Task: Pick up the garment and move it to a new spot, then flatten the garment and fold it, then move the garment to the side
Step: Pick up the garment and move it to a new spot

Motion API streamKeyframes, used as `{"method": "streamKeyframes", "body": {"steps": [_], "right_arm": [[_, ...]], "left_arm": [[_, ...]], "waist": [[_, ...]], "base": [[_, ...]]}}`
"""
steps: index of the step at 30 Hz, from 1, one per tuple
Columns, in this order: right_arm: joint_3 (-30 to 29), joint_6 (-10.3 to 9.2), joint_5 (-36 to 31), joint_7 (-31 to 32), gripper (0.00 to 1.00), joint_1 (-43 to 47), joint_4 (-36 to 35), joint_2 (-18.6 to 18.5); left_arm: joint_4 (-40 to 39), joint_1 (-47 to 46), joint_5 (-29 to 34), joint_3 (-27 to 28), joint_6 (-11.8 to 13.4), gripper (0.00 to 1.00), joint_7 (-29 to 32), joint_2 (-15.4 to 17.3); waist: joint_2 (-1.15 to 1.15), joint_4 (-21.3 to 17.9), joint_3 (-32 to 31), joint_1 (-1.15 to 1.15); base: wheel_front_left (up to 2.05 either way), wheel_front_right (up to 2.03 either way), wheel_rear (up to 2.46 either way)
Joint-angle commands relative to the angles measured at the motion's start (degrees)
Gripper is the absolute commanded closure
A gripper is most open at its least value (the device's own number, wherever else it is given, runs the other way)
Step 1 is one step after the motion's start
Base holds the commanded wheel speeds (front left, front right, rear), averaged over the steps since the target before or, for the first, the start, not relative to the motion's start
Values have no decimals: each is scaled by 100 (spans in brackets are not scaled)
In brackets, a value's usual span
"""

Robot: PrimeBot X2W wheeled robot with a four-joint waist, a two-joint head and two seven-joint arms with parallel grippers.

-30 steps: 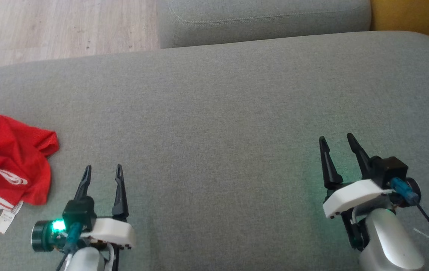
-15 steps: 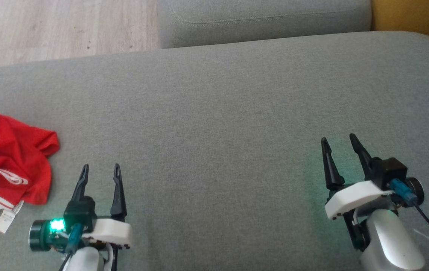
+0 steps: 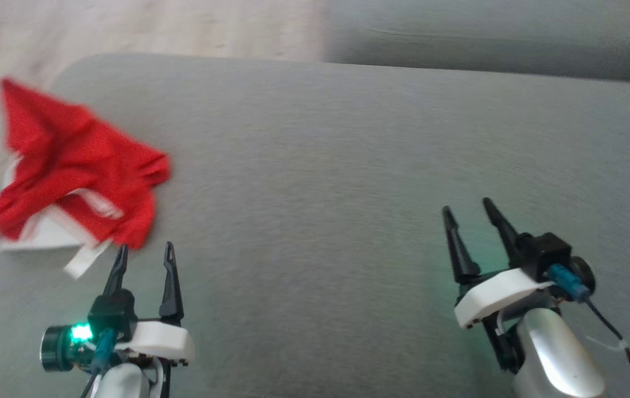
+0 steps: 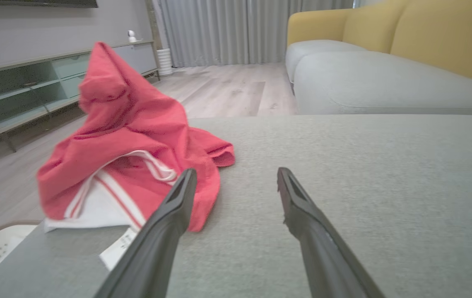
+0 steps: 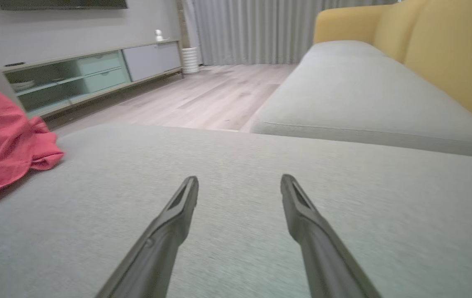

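Near the cushion [image 3: 348, 166] edge, garment [image 3: 77, 160] blurred; left hand [image 3: 145, 247] and right hand [image 3: 467, 206] released, empty.

Garment [image 3: 72, 149] on cushion [image 3: 348, 166] left edge — left fingers [image 3: 117, 271] just beside, right fingers [image 3: 457, 243] well apart.

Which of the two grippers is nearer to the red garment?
The left gripper: it stands right beside the near edge of the red garment. The right gripper is far off, across the grey cushion.
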Motion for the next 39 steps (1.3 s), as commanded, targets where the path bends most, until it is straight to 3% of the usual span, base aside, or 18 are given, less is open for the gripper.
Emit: {"method": "streamKeyframes", "body": {"steps": [1, 4, 9, 16, 18, 28, 33, 39], "right_arm": [[247, -3, 75, -78, 0, -175, -188, -12], [425, -3, 185, -78, 0, -214, -178, -12], [550, -3, 258, -78, 0, -231, -124, -12], [466, -3, 160, -78, 0, -294, -66, -12], [443, -3, 83, -78, 0, -387, -72, -12], [466, -3, -155, -78, 0, -806, -273, -19], [477, -3, -191, -78, 0, -957, -431, -120], [435, -3, -162, -78, 0, -1037, -485, -192]], "left_arm": [[-152, -142, 43, 228, 15, 0, -55, 69], [-216, -100, 7, 314, 46, 0, -55, 58], [-308, -10, -41, 456, 64, 0, -55, 41], [-666, -319, -65, 640, -6, 0, -55, 102], [-677, -710, -80, 805, -93, 0, -55, 324], [1203, -2731, -91, 1040, -410, 0, 34, 1441], [2010, -3390, -90, 1034, -499, 0, 227, 1834], [2741, -3802, -101, 1067, -276, 0, 618, 2015]], "waist": [[0, 705, -14, 0], [0, 1048, 4, 0], [0, 1284, 76, 0], [0, 1210, 335, 0], [0, 1060, 544, 0], [0, 351, 1391, 0], [0, 101, 1759, 0], [0, -26, 1989, 0]], "base": [[0, 0, 0], [0, 0, 0], [0, 0, 0], [0, 0, 0], [0, 0, 0], [0, 0, 0], [0, 0, 0], [0, 0, 0]]}}
